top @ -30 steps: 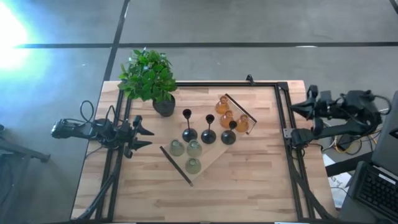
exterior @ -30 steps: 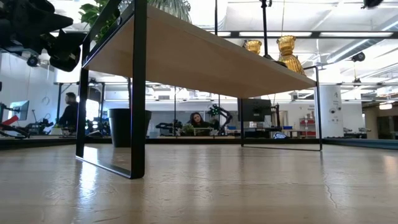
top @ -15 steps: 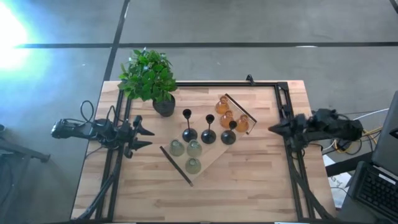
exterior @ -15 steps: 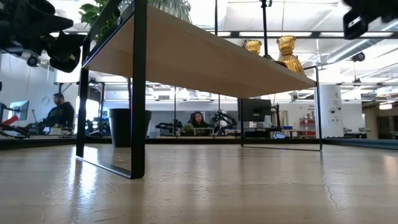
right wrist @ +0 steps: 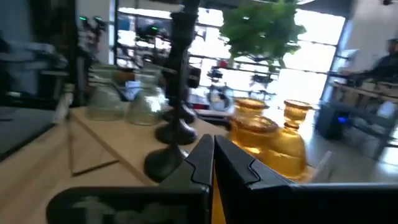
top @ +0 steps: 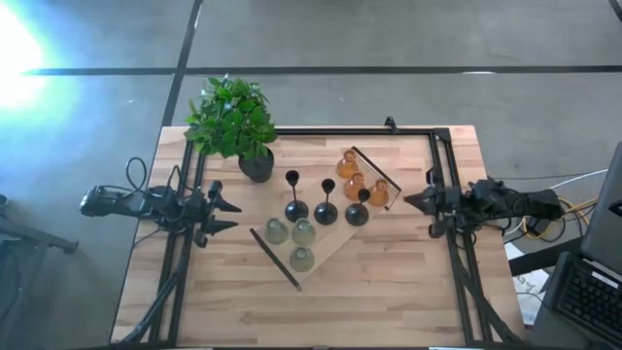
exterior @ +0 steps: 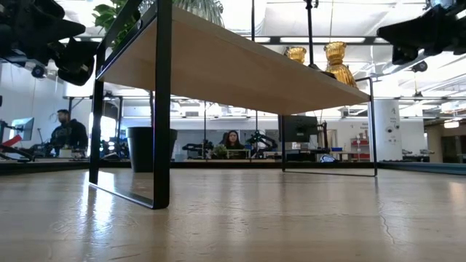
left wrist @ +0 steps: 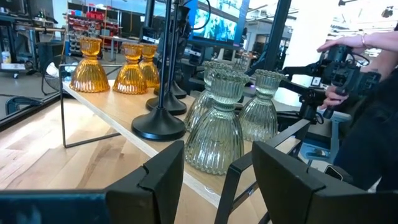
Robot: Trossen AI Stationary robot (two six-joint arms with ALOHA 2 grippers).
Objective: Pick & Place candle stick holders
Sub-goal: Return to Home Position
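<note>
Strong white glare burns the floor (top: 19, 49) in one corner of the high view; the table (top: 389, 282) is evenly lit, with soft shadows. In the low view bright ceiling lights shine above the shelf (exterior: 240, 73). Light glows through the amber candle stick holders (left wrist: 89, 62).

No text to read: the candle stick holders (left wrist: 217, 127) carry none, and the blue screen (left wrist: 217, 23) behind the shelf (left wrist: 106, 109) blurs out.
</note>
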